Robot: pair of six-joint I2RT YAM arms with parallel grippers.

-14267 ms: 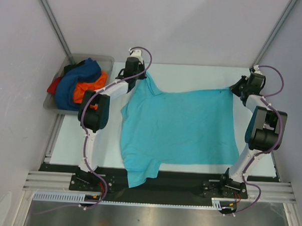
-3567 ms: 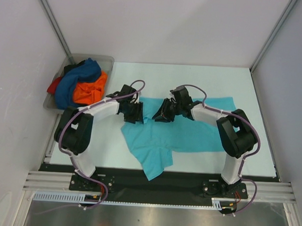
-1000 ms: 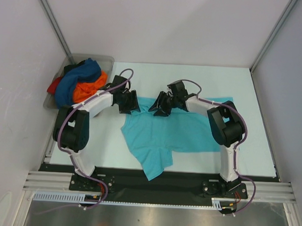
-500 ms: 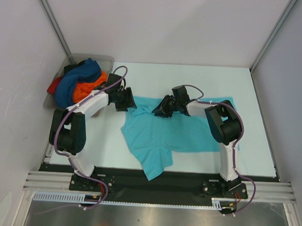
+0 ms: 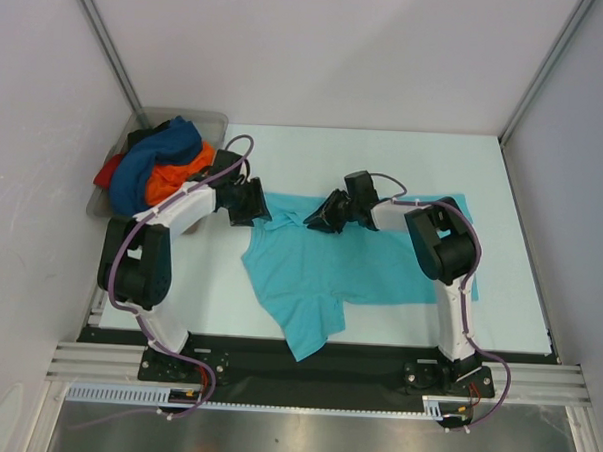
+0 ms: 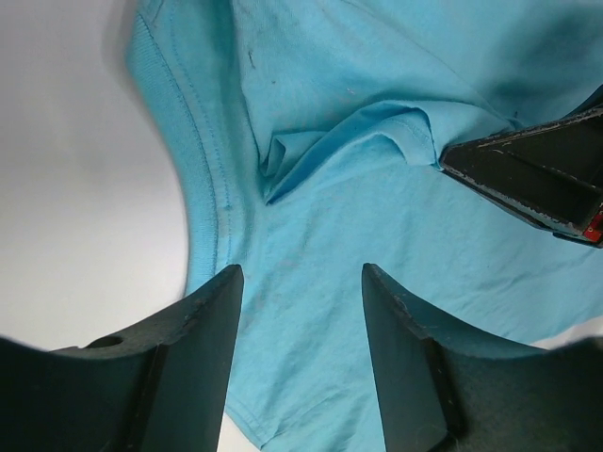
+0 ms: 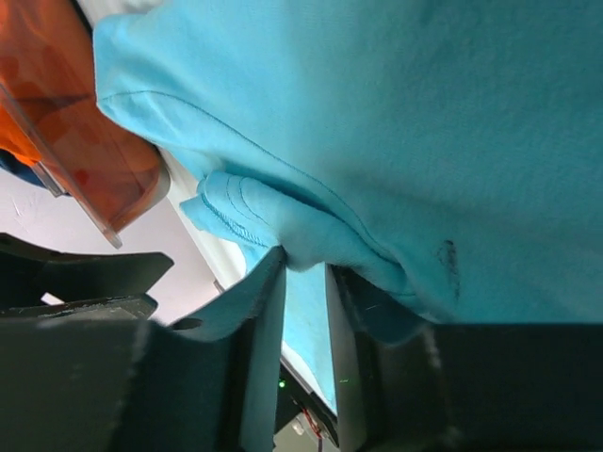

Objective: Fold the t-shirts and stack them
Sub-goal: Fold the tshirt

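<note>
A turquoise t-shirt (image 5: 350, 263) lies folded front to back on the white table, one sleeve hanging toward the near edge. My right gripper (image 5: 320, 221) sits low at its neck area. In the right wrist view its jaws (image 7: 303, 259) are closing around a bunched fold of turquoise cloth (image 7: 273, 221). My left gripper (image 5: 259, 206) hovers at the shirt's far left corner. The left wrist view shows it open (image 6: 301, 273) over flat cloth (image 6: 311, 311), holding nothing, with the right gripper's fingers (image 6: 528, 174) at the raised fold (image 6: 349, 141).
A grey tray (image 5: 211, 119) at the far left holds a pile of dark blue (image 5: 144, 174), orange (image 5: 178, 181) and red (image 5: 109, 170) shirts. Walls close in on three sides. Bare table shows behind and to the left of the turquoise shirt.
The shirt, once spread flat, now lies folded in half. Over the last second my right jaws narrowed onto the neck fold; my left gripper shifted slightly left and opened.
</note>
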